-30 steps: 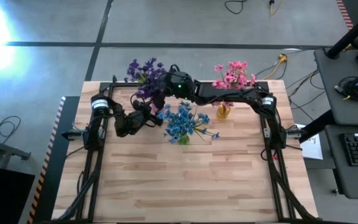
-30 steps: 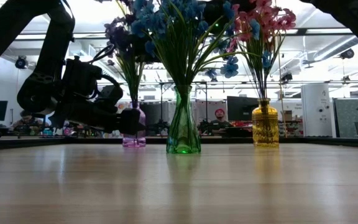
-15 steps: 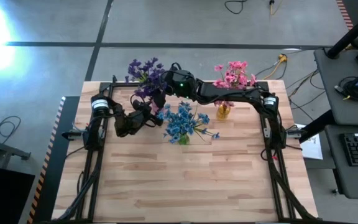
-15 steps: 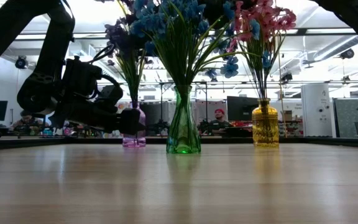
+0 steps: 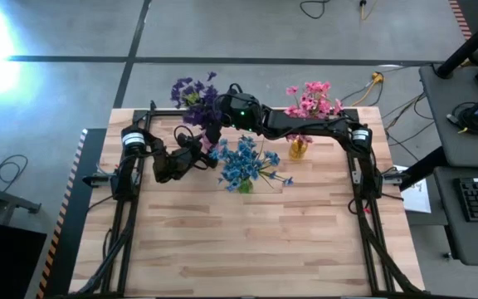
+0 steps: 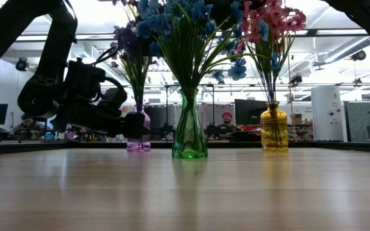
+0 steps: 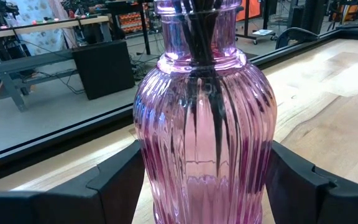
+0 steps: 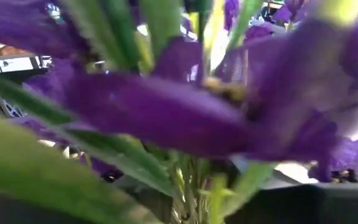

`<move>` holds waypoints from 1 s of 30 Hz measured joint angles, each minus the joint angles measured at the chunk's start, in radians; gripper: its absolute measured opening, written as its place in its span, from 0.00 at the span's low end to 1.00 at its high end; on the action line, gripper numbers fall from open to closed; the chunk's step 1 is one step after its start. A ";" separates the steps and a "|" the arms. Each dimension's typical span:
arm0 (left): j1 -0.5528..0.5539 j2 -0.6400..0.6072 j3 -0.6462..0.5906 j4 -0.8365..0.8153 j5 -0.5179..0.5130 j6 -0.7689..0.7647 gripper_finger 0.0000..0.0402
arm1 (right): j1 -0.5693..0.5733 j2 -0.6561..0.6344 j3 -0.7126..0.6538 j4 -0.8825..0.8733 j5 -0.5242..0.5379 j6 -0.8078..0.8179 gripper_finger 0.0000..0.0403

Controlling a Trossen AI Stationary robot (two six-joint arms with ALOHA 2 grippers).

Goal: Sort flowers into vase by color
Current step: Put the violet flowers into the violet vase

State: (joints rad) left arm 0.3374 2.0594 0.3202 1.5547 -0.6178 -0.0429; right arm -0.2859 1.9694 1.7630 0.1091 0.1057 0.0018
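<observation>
Purple flowers (image 5: 196, 98) in pink vase (image 7: 204, 124) clasped by left gripper (image 7: 204, 186), blue flowers (image 5: 246, 163) in green vase (image 6: 189, 128), pink flowers (image 5: 312, 100) in yellow vase (image 6: 274, 130), right gripper (image 5: 214, 124) among purple blooms, finger state unclear

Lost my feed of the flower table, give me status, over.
Left gripper clamped around pink vase. Right gripper up in purple flowers, fingers unseen. Blue flowers in green vase, nothing obstructing.

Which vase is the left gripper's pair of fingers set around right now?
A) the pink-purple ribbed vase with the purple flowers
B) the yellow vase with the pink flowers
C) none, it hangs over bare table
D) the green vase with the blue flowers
A: the left wrist view shows the pink-purple ribbed vase between the left gripper's two dark fingers, stems inside it.
</observation>
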 joint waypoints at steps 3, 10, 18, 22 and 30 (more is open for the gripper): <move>0.000 0.000 0.000 0.000 0.000 0.000 0.66 | 0.000 0.003 0.000 0.001 0.000 -0.002 0.15; 0.000 0.000 0.000 0.000 0.000 0.000 0.66 | 0.000 0.026 0.000 0.000 0.000 -0.005 0.03; 0.000 0.000 0.000 0.000 0.000 0.000 0.66 | -0.002 0.042 0.000 -0.007 0.003 -0.001 0.02; 0.000 0.000 0.000 0.000 0.000 0.000 0.66 | -0.002 0.042 0.000 -0.027 0.009 0.005 0.02; 0.000 0.000 0.000 0.000 0.001 0.000 0.66 | -0.002 0.042 -0.001 -0.048 0.075 -0.002 0.03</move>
State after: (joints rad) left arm 0.3374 2.0594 0.3206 1.5547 -0.6167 -0.0433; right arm -0.2878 2.0109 1.7618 0.0612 0.1810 -0.0002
